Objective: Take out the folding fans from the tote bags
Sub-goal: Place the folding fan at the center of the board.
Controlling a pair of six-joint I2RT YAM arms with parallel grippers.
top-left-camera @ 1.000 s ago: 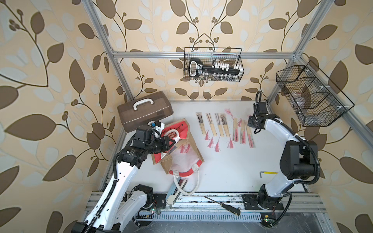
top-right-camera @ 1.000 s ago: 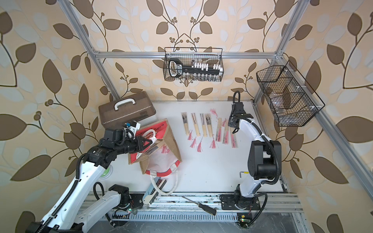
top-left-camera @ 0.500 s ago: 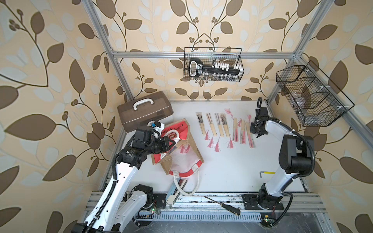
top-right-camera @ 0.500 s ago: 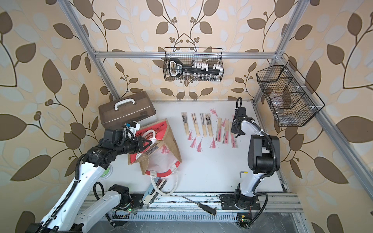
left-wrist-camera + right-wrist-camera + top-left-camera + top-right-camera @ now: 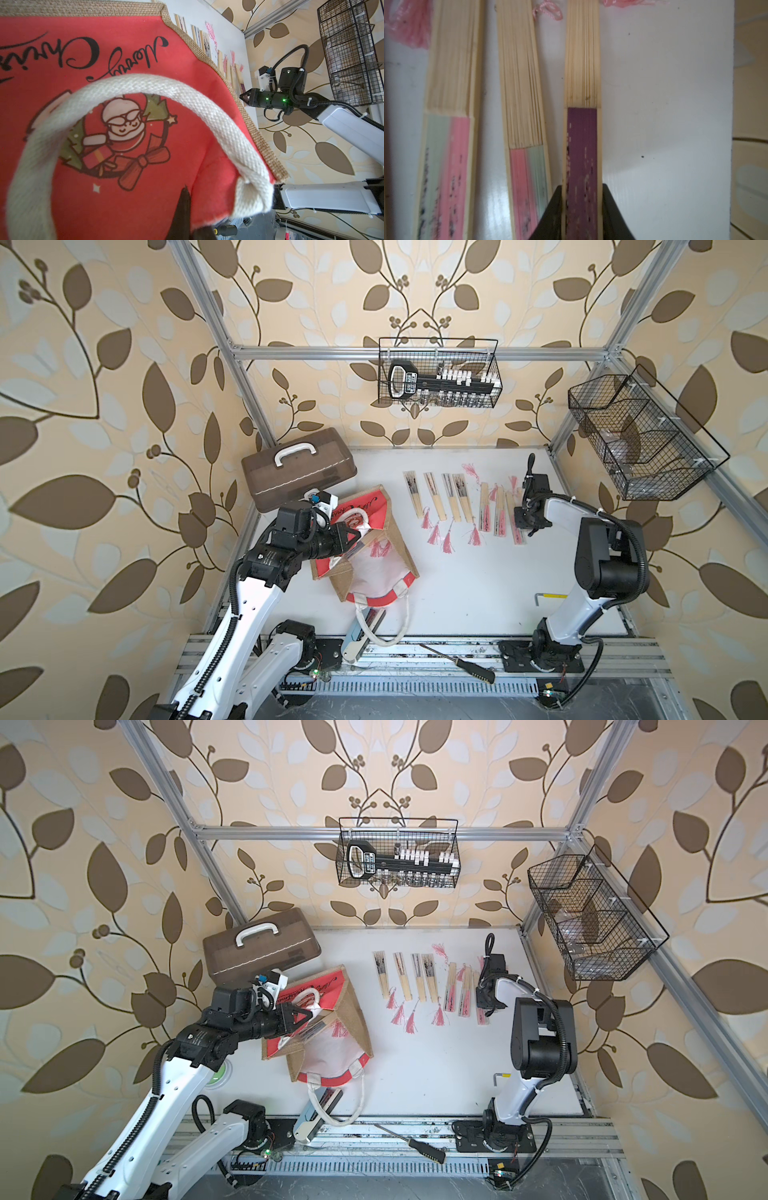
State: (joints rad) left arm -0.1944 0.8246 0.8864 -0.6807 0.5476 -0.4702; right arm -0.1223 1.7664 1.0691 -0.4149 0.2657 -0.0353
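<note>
The brown jute tote bag [image 5: 374,568] [image 5: 328,1052] lies open at the table's left, red panel [image 5: 128,52] up. My left gripper [image 5: 352,536] [image 5: 306,1016] [image 5: 193,218] is shut on its rim beside the white handle [image 5: 187,104]. A pink tassel [image 5: 380,548] and dark fan ends show inside the bag. Several folding fans [image 5: 453,497] [image 5: 424,977] lie in a row on the table. My right gripper [image 5: 524,527] [image 5: 485,1006] [image 5: 582,197] is partly open around the purple fan [image 5: 582,145] at the row's right end, low over the table.
A brown plastic case [image 5: 299,477] stands behind the bag. At the front edge lie a light-blue tool [image 5: 357,639] under the bag's other handle and a screwdriver [image 5: 461,664]. A hex key [image 5: 548,596] lies front right. Wire baskets hang on the back wall [image 5: 438,379] and right wall [image 5: 640,439].
My right gripper has moved toward the front along the row's right end and down around the purple fan. The left arm and the bag have stayed put.
</note>
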